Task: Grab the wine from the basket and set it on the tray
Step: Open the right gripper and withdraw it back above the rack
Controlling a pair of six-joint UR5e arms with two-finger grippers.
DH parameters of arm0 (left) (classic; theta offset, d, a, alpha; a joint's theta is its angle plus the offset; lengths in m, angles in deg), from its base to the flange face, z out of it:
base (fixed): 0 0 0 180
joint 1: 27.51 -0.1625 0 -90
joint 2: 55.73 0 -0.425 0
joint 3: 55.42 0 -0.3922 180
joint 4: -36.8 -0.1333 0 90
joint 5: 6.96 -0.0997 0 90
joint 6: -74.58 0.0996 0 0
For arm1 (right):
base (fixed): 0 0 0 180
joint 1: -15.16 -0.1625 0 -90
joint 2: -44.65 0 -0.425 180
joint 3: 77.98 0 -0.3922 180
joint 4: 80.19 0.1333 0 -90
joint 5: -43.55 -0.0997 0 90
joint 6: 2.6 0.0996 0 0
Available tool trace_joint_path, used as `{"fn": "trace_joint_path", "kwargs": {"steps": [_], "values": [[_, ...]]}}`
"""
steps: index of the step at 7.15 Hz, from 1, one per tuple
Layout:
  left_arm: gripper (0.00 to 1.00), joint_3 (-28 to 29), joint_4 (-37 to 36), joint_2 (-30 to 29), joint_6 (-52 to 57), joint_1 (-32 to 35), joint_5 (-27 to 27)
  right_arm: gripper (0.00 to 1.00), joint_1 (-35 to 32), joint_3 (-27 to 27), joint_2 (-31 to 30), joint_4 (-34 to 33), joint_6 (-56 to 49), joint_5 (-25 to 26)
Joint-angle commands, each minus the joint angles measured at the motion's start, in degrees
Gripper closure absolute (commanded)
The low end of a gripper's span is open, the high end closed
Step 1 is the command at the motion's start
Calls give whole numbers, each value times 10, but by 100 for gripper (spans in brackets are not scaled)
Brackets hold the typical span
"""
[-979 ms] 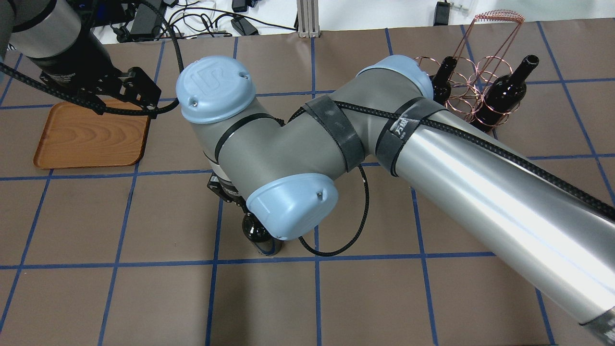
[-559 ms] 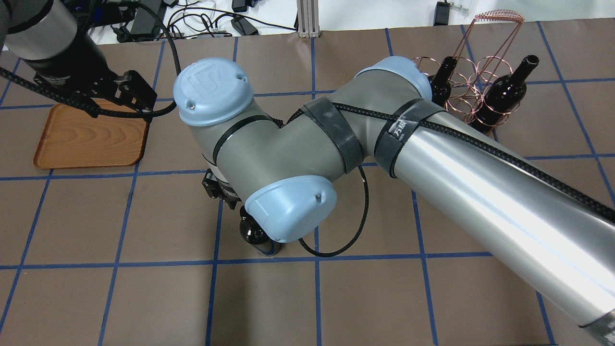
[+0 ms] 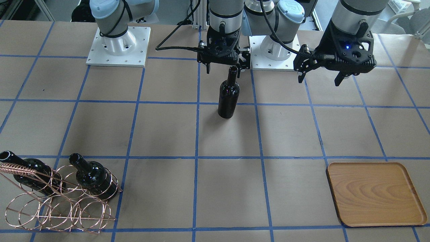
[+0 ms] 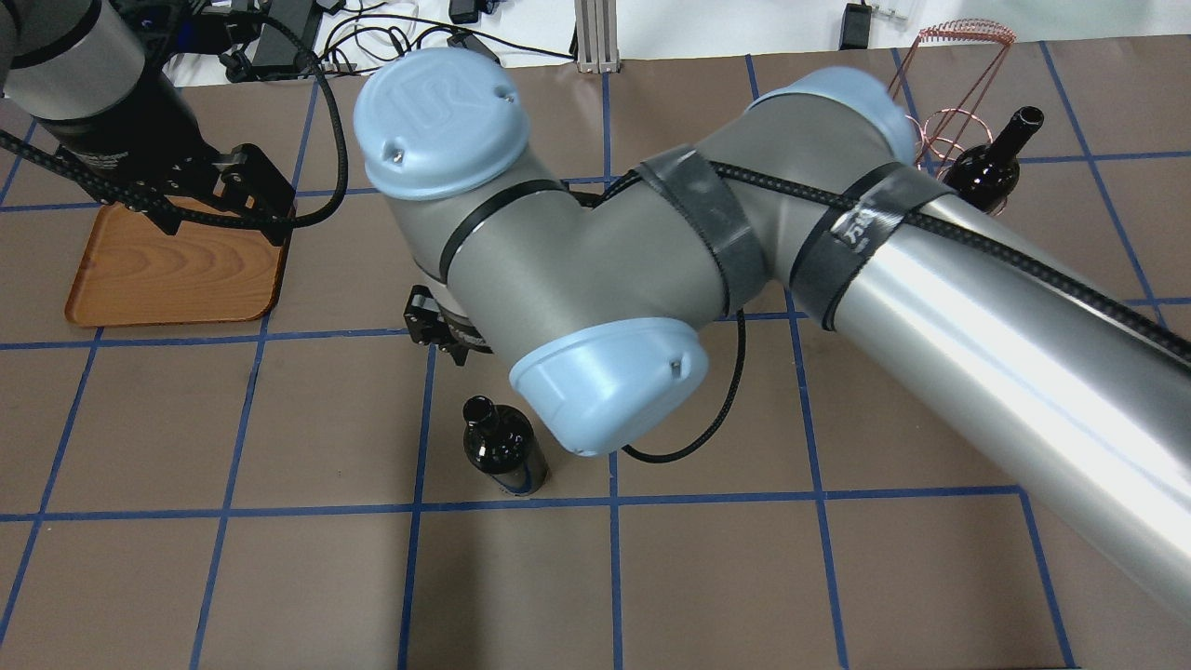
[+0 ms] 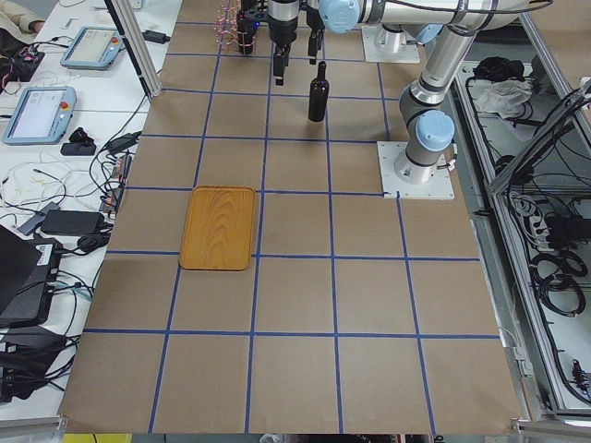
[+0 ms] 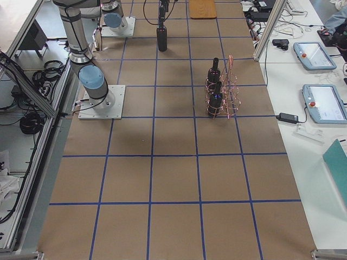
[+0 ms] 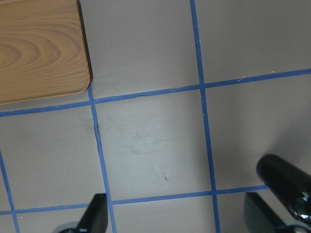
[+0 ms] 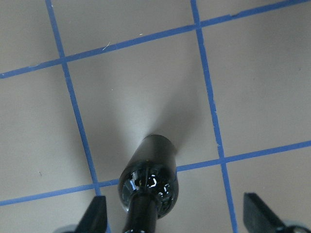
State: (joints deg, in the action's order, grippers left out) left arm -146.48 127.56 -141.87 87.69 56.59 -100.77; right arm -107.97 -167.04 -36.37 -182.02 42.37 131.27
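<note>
Right claw (image 3: 225, 64): its fingers were spread wide and gripped nothing. It hung just above the mouth of the bottle (image 3: 229, 97), and the wrist view showed the neck off to one side of the gap, touched by neither finger.
What changed: a second earlier the right wrist sat low over the bottle and hid its neck from overhead. By this moment the wrist had lifted and drawn back, and the whole mouth and shoulder showed.
Bottle: it stood upright and alone on the surface (image 3: 161, 127), near the middle and beside a blue tape line. It was well apart from both the basket (image 3: 60, 205) and the tray (image 3: 376, 193).
Left claw (image 3: 318, 80): it was open and empty, raised off the surface between the bottle and the tray's side. It had barely shifted over that second. Its wrist view caught the bottle's shoulder at the lower right and a corner of the tray at the upper left.
Basket: two more bottles (image 3: 90, 174) leaned in its rings, at the far end from the tray.
Tray: it was bare, with no bottle on it.
Meaning for the task: the bottle looked set down halfway and let go. Taking it out of the basket seemed done, while placing it on the tray was not. The left claw was probably best placed to take the neck next, once the right arm cleared.
</note>
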Motion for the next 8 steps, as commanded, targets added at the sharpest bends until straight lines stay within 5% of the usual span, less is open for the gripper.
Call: {"fn": "trace_joint_path", "kwargs": {"steps": [1, 5, 8], "values": [[0, 1, 2, 5, -7, 3, -1, 0, 99, 2, -40, 41, -115, 0], [0, -4, 9, 11, -149, 102, 42, 0, 289, 1, -125, 145, -388, 0], [0, -60, 3, 15, -215, 205, 42, 0, 307, -1, -138, 161, -392, 7]]}}
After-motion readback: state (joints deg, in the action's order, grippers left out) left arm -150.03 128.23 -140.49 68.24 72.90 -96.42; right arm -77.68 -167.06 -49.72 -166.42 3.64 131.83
